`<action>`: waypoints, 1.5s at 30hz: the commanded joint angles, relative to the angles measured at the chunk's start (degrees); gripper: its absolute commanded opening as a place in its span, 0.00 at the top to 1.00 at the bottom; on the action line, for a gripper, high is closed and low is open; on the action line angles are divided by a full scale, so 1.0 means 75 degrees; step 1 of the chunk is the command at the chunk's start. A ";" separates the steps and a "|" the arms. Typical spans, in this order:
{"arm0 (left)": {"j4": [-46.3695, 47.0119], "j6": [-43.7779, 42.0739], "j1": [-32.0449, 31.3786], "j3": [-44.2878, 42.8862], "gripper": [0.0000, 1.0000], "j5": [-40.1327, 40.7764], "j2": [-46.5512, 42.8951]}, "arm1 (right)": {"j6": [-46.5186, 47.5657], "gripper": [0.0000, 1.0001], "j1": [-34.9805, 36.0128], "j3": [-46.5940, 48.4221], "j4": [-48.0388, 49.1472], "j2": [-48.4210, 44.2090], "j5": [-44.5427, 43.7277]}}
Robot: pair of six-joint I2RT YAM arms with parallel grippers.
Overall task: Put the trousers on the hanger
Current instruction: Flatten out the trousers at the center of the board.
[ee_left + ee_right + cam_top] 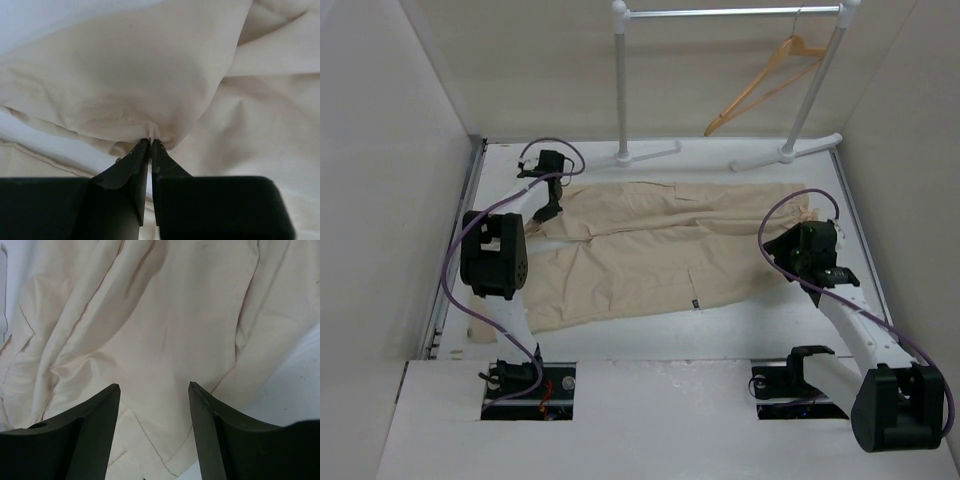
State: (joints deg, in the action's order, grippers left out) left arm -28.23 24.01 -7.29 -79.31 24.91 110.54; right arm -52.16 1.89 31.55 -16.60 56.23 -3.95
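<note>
The scene is viewed from high behind, trousers mid-frame — the same cloth is seen close-up from both wrists.

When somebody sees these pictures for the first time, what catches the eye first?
The beige trousers lie spread across the table. The left gripper is shut on a fold of the cloth, and the right gripper is open over it. Behind, the wooden hanger hangs on the white rail.
</note>
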 commanded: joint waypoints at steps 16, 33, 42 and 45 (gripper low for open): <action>-0.0314 0.1111 0.2466 -0.6090 0.53 0.0453 0.1949 | 0.0099 0.30 0.0047 0.0422 -0.1114 -0.0067 -0.0118; 0.0928 0.2399 -0.2453 0.1853 0.52 -0.1561 -0.2550 | 0.0087 0.40 -0.1382 0.0751 -0.1596 0.0810 -0.1137; 0.1022 0.2611 -0.3265 0.3798 0.57 -0.2125 -0.3007 | 0.0217 0.68 -0.1887 0.0926 -0.0376 0.2732 -0.1103; 0.0683 0.2728 -0.2961 0.4653 0.61 -0.2126 -0.3429 | -0.0122 0.87 -0.1864 0.0541 -0.0949 0.2151 -0.1219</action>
State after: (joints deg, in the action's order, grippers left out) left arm -19.70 43.00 -31.40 -49.06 9.56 89.56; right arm -51.27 -11.99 36.38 -23.31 75.92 -11.57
